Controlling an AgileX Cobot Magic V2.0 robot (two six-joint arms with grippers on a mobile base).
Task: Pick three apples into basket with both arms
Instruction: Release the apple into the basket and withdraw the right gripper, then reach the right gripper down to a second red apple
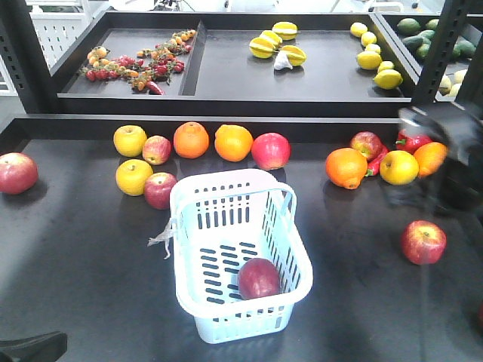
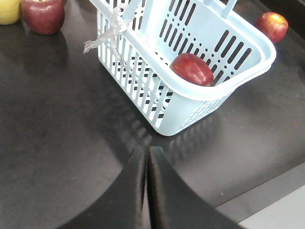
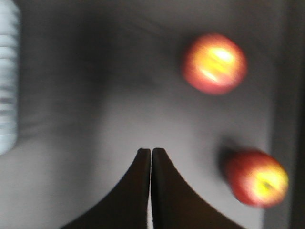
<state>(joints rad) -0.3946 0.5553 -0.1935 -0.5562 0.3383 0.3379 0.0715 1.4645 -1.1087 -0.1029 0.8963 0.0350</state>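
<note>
The pale blue basket (image 1: 219,226) stands mid-table with one dark red apple (image 1: 259,278) inside. That apple (image 2: 191,69) lies against the basket's near wall (image 2: 138,71). My left gripper (image 2: 146,150) is shut and empty, hovering over bare table just short of the basket. A loose apple (image 1: 423,242) lies to the basket's right. My right arm (image 1: 445,151) is a motion-blurred dark shape above it. The right gripper (image 3: 151,151) is shut and empty, with two blurred apples (image 3: 214,63) (image 3: 256,177) ahead and to its right. More apples (image 1: 159,190) (image 1: 270,151) sit behind the basket.
Oranges (image 1: 191,139), yellow fruit (image 1: 133,176) and a red pepper (image 1: 411,141) line the table's back. A lone apple (image 1: 16,173) sits far left. A raised shelf (image 1: 226,102) with trays of produce stands behind. A clear plastic scrap (image 1: 162,240) hangs off the basket's left rim.
</note>
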